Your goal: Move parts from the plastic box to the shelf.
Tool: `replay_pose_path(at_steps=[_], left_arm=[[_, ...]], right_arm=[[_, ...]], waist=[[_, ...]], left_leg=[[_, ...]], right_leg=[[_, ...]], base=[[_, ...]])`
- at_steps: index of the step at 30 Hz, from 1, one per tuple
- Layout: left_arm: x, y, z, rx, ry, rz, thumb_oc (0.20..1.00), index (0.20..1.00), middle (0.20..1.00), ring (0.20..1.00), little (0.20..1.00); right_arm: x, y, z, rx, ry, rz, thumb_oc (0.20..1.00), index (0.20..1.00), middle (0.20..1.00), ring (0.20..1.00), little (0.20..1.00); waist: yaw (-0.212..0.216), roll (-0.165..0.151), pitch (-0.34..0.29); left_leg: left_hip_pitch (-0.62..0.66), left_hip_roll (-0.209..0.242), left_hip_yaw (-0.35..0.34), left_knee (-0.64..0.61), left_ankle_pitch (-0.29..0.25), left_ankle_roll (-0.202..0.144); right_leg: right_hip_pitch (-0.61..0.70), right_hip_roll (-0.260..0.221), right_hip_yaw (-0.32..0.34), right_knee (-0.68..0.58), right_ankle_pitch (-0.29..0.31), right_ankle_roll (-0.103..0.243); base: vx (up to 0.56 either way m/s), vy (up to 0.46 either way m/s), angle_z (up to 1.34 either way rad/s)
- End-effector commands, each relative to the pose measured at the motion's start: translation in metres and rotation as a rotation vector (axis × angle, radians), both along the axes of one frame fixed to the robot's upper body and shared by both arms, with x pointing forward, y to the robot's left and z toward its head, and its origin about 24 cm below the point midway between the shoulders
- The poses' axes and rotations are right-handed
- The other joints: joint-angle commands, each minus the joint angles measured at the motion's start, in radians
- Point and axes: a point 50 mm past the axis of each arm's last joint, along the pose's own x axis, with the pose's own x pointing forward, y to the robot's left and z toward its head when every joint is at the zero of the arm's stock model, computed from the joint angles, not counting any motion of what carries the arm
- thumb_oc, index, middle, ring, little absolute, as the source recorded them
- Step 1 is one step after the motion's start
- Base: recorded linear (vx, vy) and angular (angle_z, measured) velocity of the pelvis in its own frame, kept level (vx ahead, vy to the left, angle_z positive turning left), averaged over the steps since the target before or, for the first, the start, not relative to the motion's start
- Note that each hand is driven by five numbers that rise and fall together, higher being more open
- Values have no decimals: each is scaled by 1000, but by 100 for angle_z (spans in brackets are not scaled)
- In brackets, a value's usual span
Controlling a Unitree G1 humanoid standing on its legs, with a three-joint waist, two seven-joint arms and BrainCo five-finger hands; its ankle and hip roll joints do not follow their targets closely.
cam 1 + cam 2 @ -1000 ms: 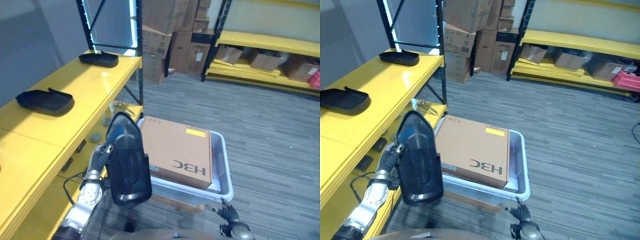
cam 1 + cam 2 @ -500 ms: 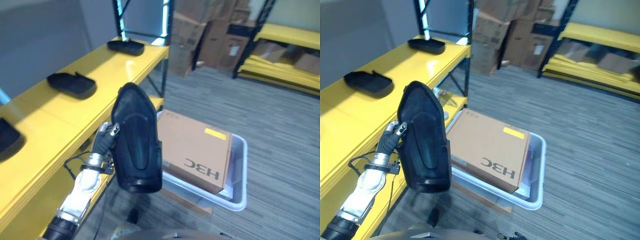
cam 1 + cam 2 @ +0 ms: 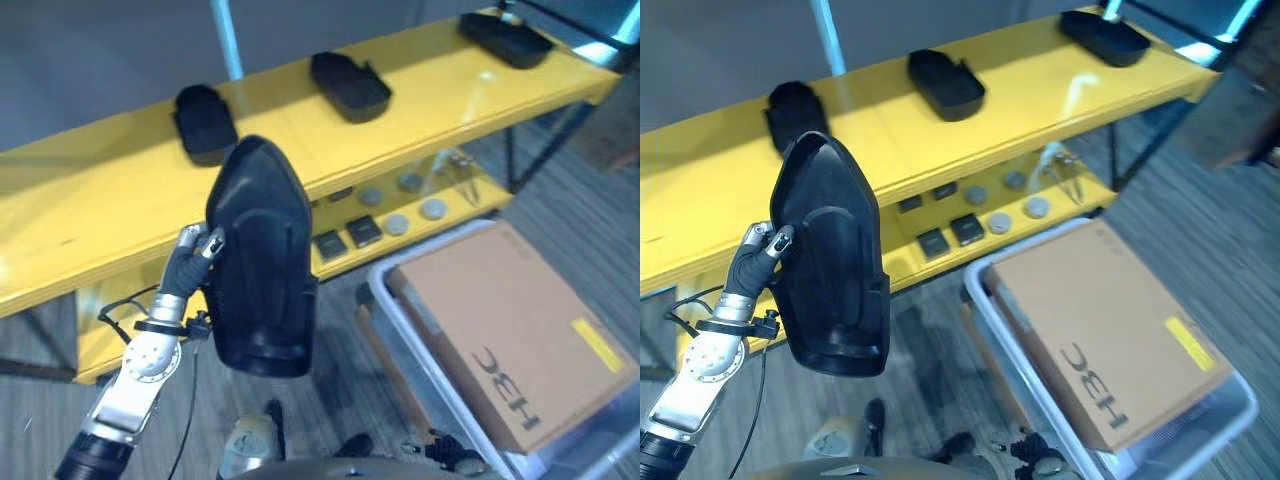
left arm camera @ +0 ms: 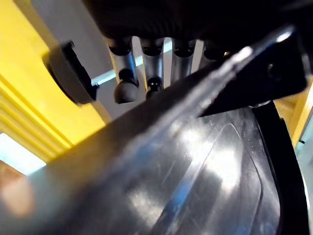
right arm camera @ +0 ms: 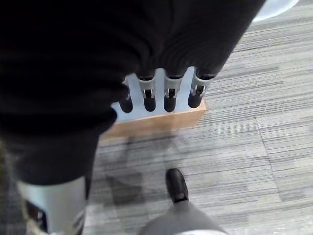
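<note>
- Right hand [image 5: 161,93] beside the plastic box, fingers hanging straight and relaxed, holding nothing; the robot's own black foot [image 5: 176,185] on the grey carpet below it.
- Left hand [image 3: 190,262] raised, fingers curled round the edge of a large glossy black moulded plastic part [image 3: 258,262], held upright in front of the shelf.
- Clear plastic box [image 3: 1002,330] on top of a carton to the right, a brown cardboard carton [image 3: 1105,330] lying in it.
- Yellow metal shelf [image 3: 110,200] beyond, three similar black parts on top: near-left one [image 3: 203,122], middle one [image 3: 349,84], far-right one [image 3: 504,37].
- Small dark and round pieces [image 3: 385,215] on the lower tier.
</note>
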Motion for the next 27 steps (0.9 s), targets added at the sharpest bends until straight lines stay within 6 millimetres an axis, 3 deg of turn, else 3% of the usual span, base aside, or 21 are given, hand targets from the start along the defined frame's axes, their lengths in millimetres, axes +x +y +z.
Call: replay_pose_path(at_steps=[1, 4, 7, 13, 16, 18, 20, 21, 23, 27], left_arm=[[-11, -2, 48, -50, -261, -57, 200, 200, 200, 200, 200], [-15, 2, 51, -39, -278, -32, 200, 200, 200, 200, 200], [-20, 7, 51, -23, -282, -7, 200, 200, 200, 200, 200], [-27, 17, 55, 5, -284, 22, 200, 200, 200, 200, 200], [-28, 19, 58, 15, -292, 23, 200, 200, 200, 200, 200], [-26, 16, 63, 45, -314, 4, 200, 200, 200, 200, 200], [-23, 10, 69, 73, -346, -27, 200, 200, 200, 200, 200], [-19, 1, 72, 92, -364, -78, 200, 200, 200, 200, 200], [-13, -7, 72, 94, -354, -135, 200, 200, 200, 200, 200], [-4, -9, 70, 83, -313, -166, 200, 200, 200, 200, 200]], right_arm=[[15, 13, 0, 24, -32, -18, 1000, 1000, 1000, 1000, 1000], [20, 19, 0, 23, -34, 8, 1000, 1000, 1000, 1000, 1000], [24, 27, -1, 18, -29, 51, 1000, 1000, 1000, 1000, 1000], [38, 48, 0, 77, -63, 95, 1000, 1000, 1000, 1000, 1000], [46, 50, 3, 67, -96, 121, 1000, 1000, 1000, 1000, 1000], [53, 43, 6, -32, -98, 201, 1000, 1000, 1000, 1000, 1000], [57, 41, 8, -51, -100, 208, 1000, 1000, 1000, 1000, 1000], [56, 39, 8, -43, -98, 182, 1000, 1000, 1000, 1000, 1000], [53, 35, 7, -41, -95, 147, 1000, 1000, 1000, 1000, 1000], [47, 29, 6, -41, -83, 123, 1000, 1000, 1000, 1000, 1000]], waist=[[22, -29, -56], [27, -19, -77], [41, -25, -85], [73, -26, -93], [66, -18, -103], [35, -7, -87], [12, -2, -77], [-18, -5, -77], [-49, -10, -74], [-90, -11, -63]], left_leg=[[-35, 0, -41, 85, -199, -32], [0, -3, -43, 6, -181, -31], [22, -20, -72, -35, -169, -24], [67, -72, -129, -72, -183, 34], [94, -102, -156, -88, -198, 57], [109, -119, -190, -88, -205, 72], [109, -117, -213, -90, -204, 74], [98, -119, -233, -94, -177, 72], [102, -135, -300, -116, -167, 68], [117, -149, -420, -146, -160, 65]], right_leg=[[-1, 52, 69, -128, -52, 19], [17, 46, 17, -123, -40, 28], [34, 40, 8, -117, -35, 36], [54, -26, -7, -24, -36, 65], [50, -89, 7, 44, 10, 105], [14, -148, 79, 123, 105, 171], [-46, -128, 249, 149, 82, 176], [-74, -58, 376, 103, 29, 134], [-111, 53, 577, 38, -14, 121], [-206, 148, 715, -39, 53, 106]], base=[[-15, 58, 174], [29, 131, 119], [46, 193, 62], [42, 213, 7], [95, 280, 3], [105, 218, 27], [9, 93, 37], [28, 40, 32], [106, 36, 118], [168, -60, 90]])
